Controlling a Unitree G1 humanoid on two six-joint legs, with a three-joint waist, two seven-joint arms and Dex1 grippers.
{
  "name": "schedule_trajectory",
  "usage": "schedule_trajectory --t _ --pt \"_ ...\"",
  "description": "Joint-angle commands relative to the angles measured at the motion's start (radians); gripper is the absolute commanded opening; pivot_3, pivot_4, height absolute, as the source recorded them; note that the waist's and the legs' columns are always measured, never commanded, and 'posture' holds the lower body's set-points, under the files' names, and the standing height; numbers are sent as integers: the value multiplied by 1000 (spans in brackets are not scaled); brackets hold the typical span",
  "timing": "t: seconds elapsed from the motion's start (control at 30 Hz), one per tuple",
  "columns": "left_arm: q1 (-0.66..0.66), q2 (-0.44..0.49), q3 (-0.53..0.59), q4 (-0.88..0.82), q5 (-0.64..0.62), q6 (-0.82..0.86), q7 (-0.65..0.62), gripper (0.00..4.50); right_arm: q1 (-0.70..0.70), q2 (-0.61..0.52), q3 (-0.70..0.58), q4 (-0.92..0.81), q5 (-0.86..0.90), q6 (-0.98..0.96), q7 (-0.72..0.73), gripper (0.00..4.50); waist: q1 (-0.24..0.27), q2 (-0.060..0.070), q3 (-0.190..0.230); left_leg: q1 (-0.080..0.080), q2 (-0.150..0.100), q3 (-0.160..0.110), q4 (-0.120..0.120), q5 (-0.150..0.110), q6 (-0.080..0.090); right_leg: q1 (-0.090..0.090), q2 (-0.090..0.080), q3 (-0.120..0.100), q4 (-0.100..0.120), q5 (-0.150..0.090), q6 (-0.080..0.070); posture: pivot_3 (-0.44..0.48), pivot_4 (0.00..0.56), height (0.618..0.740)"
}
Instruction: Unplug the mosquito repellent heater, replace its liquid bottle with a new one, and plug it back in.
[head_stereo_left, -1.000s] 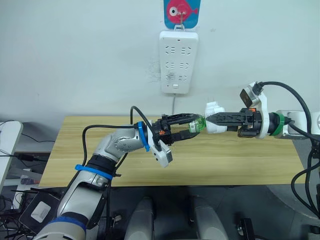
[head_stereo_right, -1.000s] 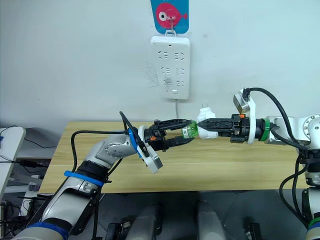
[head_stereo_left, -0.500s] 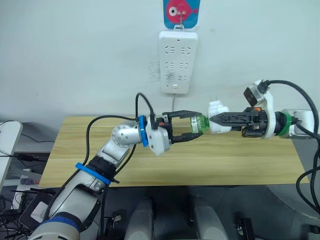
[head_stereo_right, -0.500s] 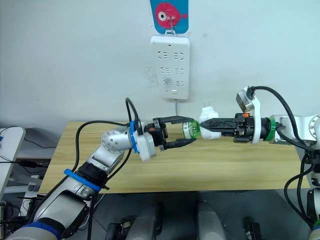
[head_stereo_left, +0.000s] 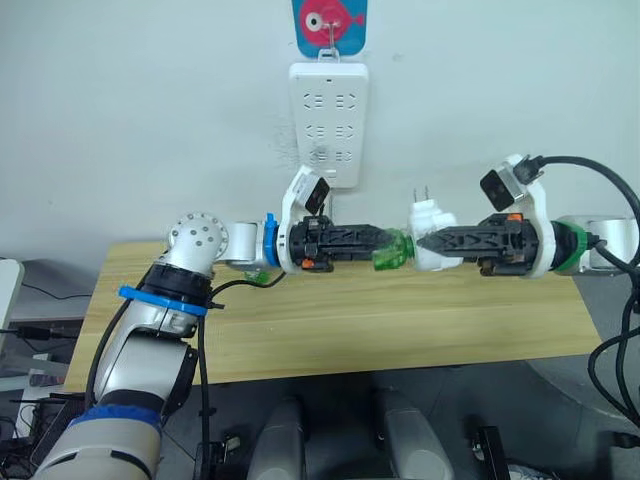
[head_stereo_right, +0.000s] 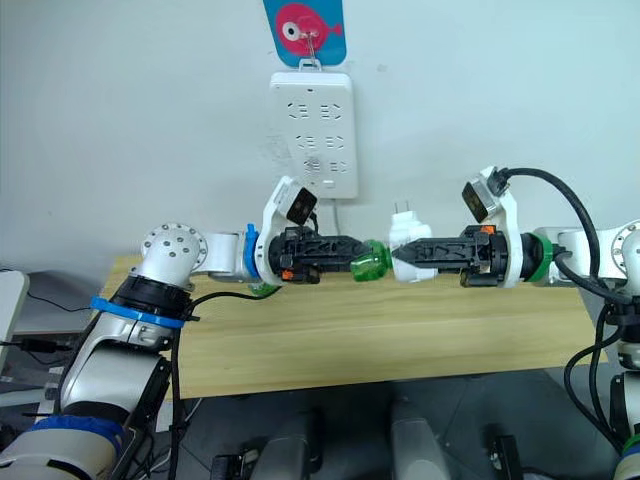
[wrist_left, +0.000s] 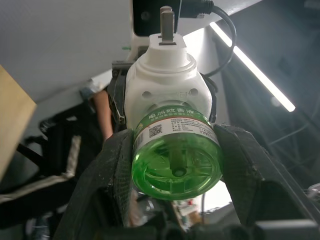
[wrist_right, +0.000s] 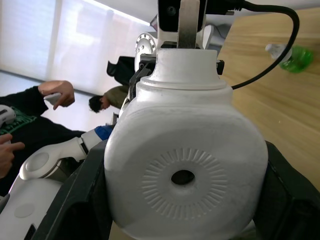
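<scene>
Bottle swap in progress: your left gripper (head_stereo_left: 385, 247) is clamping the green bottle (wrist_left: 176, 158), right gripper (head_stereo_left: 432, 243) is pinching the mosquito repellent heater (head_stereo_left: 432, 232) mid-air above the tabletop (head_stereo_left: 400, 325). Keep both axes collinear while twisting. Heater is looking white, rounded, prongs pointing up.

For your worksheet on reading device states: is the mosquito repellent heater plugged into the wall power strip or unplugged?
Unplugged. The right gripper holds the mosquito repellent heater in mid-air, prongs bare, away from the power strip.

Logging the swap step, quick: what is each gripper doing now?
Left gripper: shut on the green bottle.
Right gripper: shut on the mosquito repellent heater.
</scene>
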Motion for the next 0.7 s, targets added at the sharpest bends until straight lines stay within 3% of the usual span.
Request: schedule_trajectory --t 0.03,0.67,0.7 --pt "23 18 113 -33 -48 53 12 2261 19 -53 -23 3 17 3 -9 3009 1 0 0 0 0 0 0 0 0 0 0 0 0 0 0 -93 273 740" --pt "109 -57 217 -128 -13 59 161 2261 7 -37 5 13 18 -25 -39 3009 7 0 0 0 -1 2 0 0 0 0 -1 2 -1 0 0 -75 281 740" --pt "112 -62 220 -127 -12 57 170 2969 7 -37 5 13 22 -27 -42 3009 8 0 0 0 -1 2 0 0 0 0 -1 2 -1 0 0 -77 282 740"
